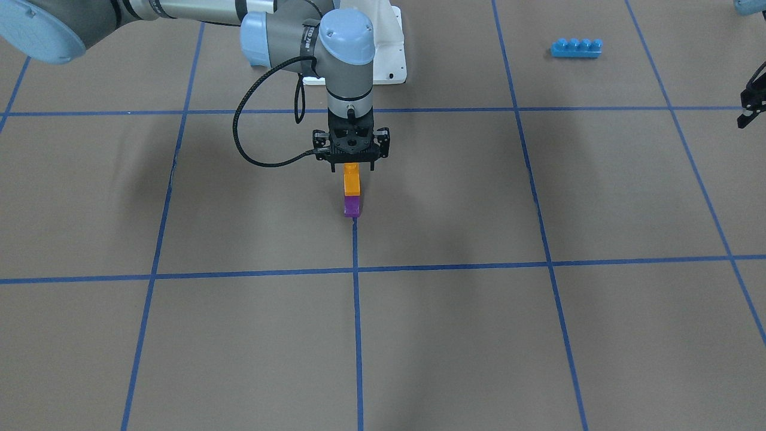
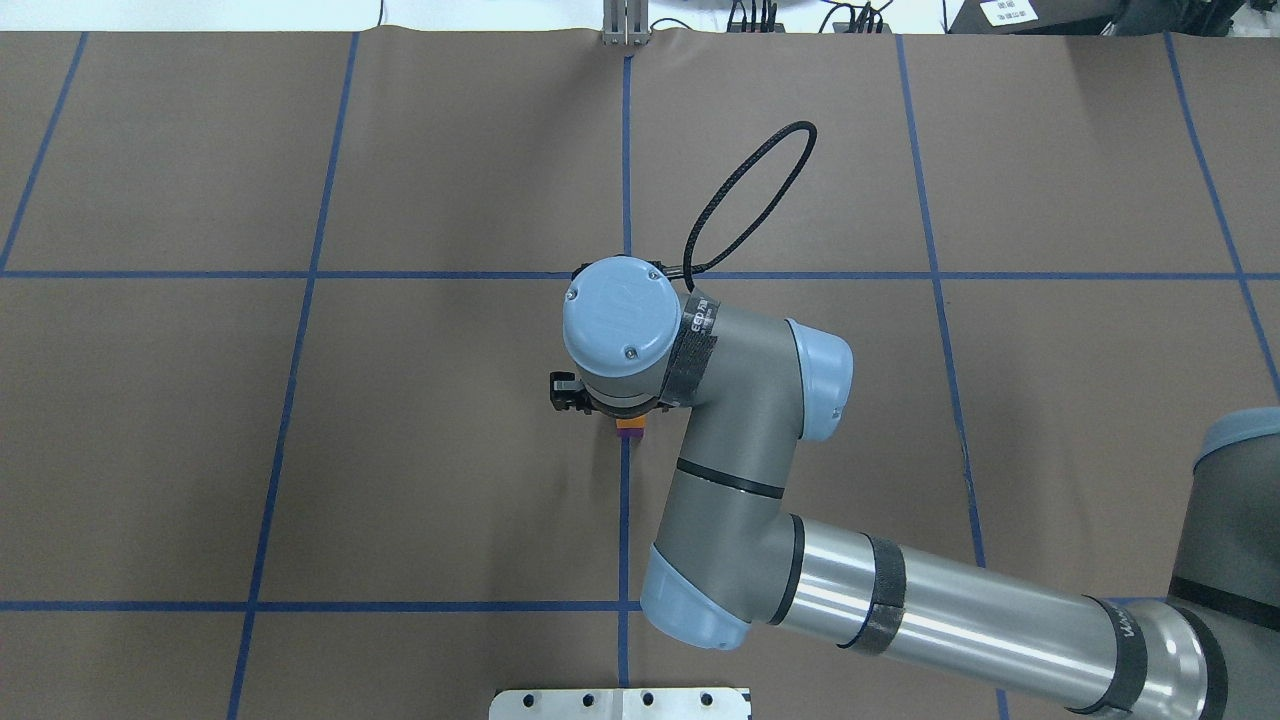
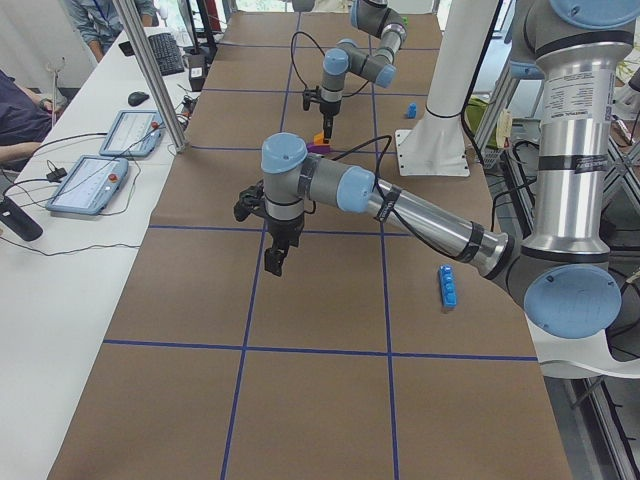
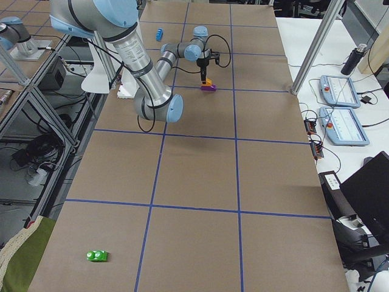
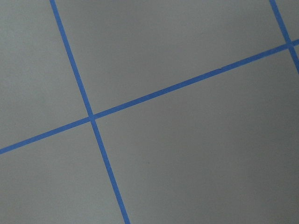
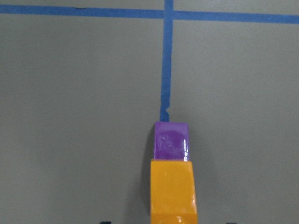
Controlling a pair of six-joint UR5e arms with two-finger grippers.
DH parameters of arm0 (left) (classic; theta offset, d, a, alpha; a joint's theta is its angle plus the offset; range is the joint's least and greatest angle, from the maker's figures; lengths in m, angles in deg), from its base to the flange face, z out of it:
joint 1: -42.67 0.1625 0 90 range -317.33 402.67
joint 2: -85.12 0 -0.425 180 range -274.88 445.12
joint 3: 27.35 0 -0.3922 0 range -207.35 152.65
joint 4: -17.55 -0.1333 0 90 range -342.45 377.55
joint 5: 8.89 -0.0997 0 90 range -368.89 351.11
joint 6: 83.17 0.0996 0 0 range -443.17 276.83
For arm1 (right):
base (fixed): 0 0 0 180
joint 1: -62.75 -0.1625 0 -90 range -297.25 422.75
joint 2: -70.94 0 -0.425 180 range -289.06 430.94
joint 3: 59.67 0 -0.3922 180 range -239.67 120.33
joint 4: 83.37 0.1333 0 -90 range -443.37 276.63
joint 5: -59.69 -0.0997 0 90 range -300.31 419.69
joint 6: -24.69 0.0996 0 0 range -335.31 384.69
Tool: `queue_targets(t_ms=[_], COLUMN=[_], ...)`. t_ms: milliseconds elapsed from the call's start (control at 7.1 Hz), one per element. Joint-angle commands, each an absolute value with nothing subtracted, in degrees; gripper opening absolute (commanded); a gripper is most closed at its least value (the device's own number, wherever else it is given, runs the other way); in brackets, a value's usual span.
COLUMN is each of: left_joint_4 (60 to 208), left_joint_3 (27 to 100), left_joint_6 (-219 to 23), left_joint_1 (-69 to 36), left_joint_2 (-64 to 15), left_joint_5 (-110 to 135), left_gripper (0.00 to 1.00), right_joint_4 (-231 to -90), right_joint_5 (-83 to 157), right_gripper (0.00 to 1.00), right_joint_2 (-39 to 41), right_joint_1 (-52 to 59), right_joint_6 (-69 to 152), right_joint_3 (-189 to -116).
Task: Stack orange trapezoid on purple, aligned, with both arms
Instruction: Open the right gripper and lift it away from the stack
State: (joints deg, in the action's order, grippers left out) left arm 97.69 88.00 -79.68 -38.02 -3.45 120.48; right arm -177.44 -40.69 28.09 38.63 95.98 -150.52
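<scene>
**Orange trapezoid on the purple block, right claw open around it**

The orange trapezoid sits on top of the purple block, and the two touch. The purple block rests on the brown counter, right on a blue tape line near the middle of the grid. From the front the side edges of the two blocks line up closely. In the right wrist view the purple block shows just beyond the orange one. I cannot tell from any view whether the orange is pressed fully home.

The right claw points straight down over the stack. Its fingers stand wide apart on either side of the orange trapezoid's upper part, with a gap on each side, so it grips nothing. In the right wrist view only the fingertips show, as dark specks far out to each side of the orange block.

The left claw hangs above the counter, well apart from the stack and toward the robot's left end. Only part of it shows at the edge of the front view, but it is fully open. Its wrist camera shows only brown counter and three crossing tape lines.

A long blue four-stud brick lies near the robot's left side, a small blue block lies by the white base pedestal, and a green block lies at the right end.
</scene>
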Motion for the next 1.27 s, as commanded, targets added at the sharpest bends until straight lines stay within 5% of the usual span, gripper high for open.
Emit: queue_targets(t_ms=[0,282,563,1127], left_joint_4=[97.71,98.58,100.51,101.14], left_joint_3=[87.70,86.13,81.85,75.92], left_joint_6=[-79.75,-79.75,-79.58,-65.16], left_joint_1=[-38.02,-38.10,-42.65,-53.91], left_joint_2=[-3.21,0.13,-0.04,3.12], left_joint_5=[120.40,120.31,120.39,130.12], left_gripper=[1.00,1.00,1.00,1.00], right_joint_4=[-177.94,-182.21,-183.74,-183.74], right_joint_5=[-42.43,-49.35,-58.74,-70.03], right_gripper=[1.00,1.00,1.00,1.00], right_joint_2=[27.70,26.47,14.84,-4.95], right_joint_1=[35.97,27.82,15.71,-9.00], right_joint_6=[95.44,88.81,73.30,35.33], right_joint_3=[-154.05,-157.39,-166.24,-166.20])
